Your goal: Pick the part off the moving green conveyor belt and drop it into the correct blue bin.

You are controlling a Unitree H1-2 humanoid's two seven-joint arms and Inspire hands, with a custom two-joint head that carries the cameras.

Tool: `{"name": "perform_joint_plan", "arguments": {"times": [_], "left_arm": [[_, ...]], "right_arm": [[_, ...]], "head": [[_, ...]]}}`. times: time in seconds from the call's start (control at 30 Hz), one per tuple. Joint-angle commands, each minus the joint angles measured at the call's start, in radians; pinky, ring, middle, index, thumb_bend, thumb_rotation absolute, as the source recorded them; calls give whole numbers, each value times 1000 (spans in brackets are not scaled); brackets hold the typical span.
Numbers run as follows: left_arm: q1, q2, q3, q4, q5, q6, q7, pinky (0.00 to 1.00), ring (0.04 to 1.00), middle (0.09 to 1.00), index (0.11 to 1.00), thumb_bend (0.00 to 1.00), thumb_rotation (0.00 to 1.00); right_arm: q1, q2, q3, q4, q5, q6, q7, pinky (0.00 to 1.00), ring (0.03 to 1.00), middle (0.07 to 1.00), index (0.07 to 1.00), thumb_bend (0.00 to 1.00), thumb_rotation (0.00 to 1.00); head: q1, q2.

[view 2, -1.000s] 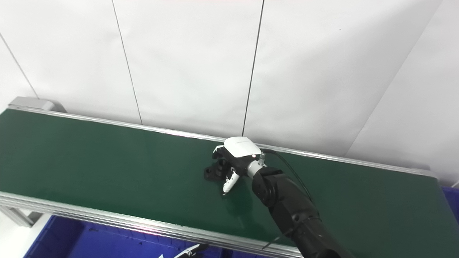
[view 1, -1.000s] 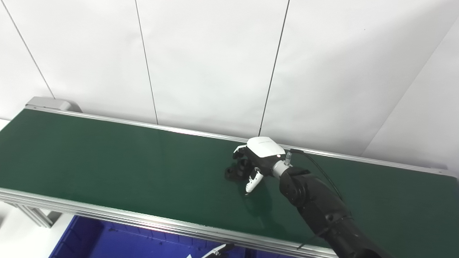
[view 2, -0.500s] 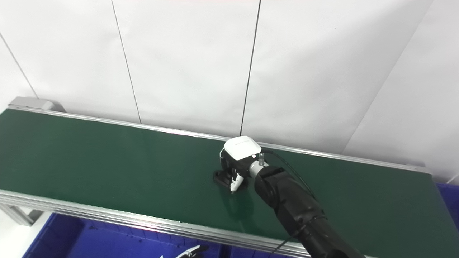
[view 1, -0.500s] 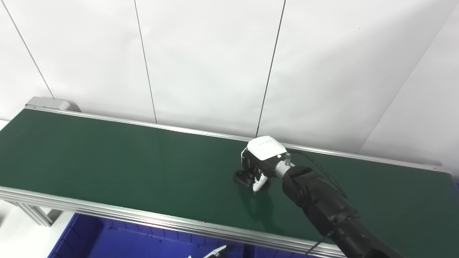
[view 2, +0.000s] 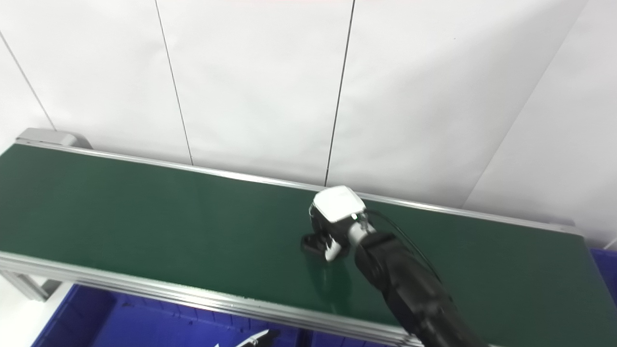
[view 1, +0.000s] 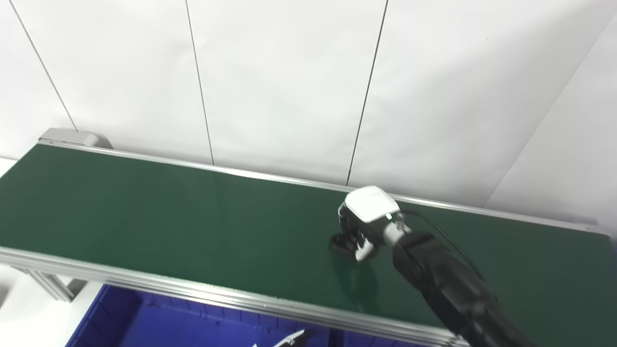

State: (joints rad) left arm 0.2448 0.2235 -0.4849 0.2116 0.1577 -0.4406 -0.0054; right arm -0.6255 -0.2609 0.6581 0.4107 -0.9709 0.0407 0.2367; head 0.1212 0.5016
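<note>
A small black part (view 1: 340, 242) lies low over the green conveyor belt (view 1: 168, 217), right of its middle. My right hand (view 1: 365, 226), white-backed on a black arm, has its fingers curled down around the part, and only the part's left end sticks out. Whether the part still touches the belt I cannot tell. At the bottom edge a white and black sliver of my left hand (view 1: 288, 339) shows over the blue bin (view 1: 159, 323); too little of it shows to read its state.
The belt has aluminium rails along its near edge (view 1: 193, 296) and far edge, with a white panelled wall right behind it. A corner of a second blue bin (view 2: 608, 270) shows past the belt's right end.
My right hand's fingers, spread around the part a second ago, have closed on it. Hand and part have shifted a little to the right along the belt.
</note>
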Motion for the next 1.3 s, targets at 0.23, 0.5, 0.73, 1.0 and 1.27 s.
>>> {"name": "perform_joint_plan", "arguments": {"times": [0.23, 0.5, 0.73, 1.0, 1.27], "left_arm": [[-21, -3, -3, -6, -12, -29, 10, 851, 925, 950, 921, 783, 415], [-22, 5, -1, -14, 8, -29, 12, 860, 934, 956, 929, 800, 439], [-18, 1, 14, -32, -29, -29, -18, 866, 937, 958, 927, 803, 393], [-6, -4, 42, -66, -73, -29, -64, 888, 958, 986, 955, 779, 417], [-7, -20, 91, -86, -100, -27, -114, 892, 966, 1000, 972, 773, 466]], "right_arm": [[114, -3, -140, -412, 31, 113, 111, 288, 361, 471, 537, 513, 0], [234, -28, -209, -638, 24, 121, 167, 262, 366, 444, 537, 513, 0], [374, -25, -268, -761, 54, 105, 174, 174, 432, 405, 511, 516, 0], [577, -5, -282, -785, 76, 114, 158, 241, 376, 470, 508, 516, 0], [736, 7, -298, -731, 57, 118, 110, 157, 245, 470, 489, 526, 0]], "head": [[-11, 10], [-19, 26], [-41, 77], [-118, 182], [-179, 259]]}}
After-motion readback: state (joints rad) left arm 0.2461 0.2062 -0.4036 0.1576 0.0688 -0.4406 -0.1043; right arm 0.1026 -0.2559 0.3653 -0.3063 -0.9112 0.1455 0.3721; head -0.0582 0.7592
